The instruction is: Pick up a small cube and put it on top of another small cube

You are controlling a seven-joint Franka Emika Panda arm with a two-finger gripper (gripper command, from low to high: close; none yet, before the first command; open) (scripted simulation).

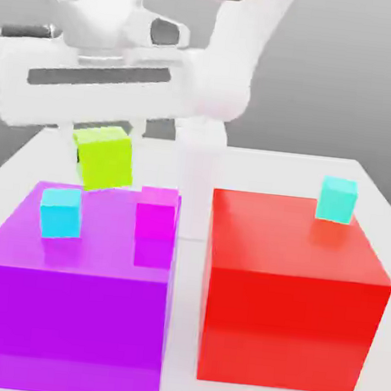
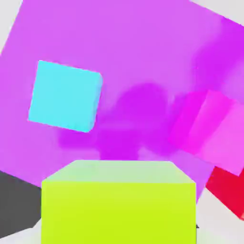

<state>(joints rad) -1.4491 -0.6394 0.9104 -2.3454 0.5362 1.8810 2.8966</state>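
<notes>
A white Panda arm hangs over a white worktop bearing two big blocks; the purple block sits at the exterior view's left and the red block at its right, a narrow gap between them; the gripper has its fingers clenched on the small cube, lime-green and slightly tilted, held in the air above the purple block's nearer half. The relation that counts: a cyan cube rests on the purple block's top, below the held cube and a little toward the exterior view's left and farther from the camera; if that is the intended base, the carry looks short, across and then down; the hand view puts this cyan cube off to one side of the lime-green cube, not yet beneath it. A magenta cube stands near on the same top, likely the closest thing to clip; a second cyan cube sits well apart on the red block.
</notes>
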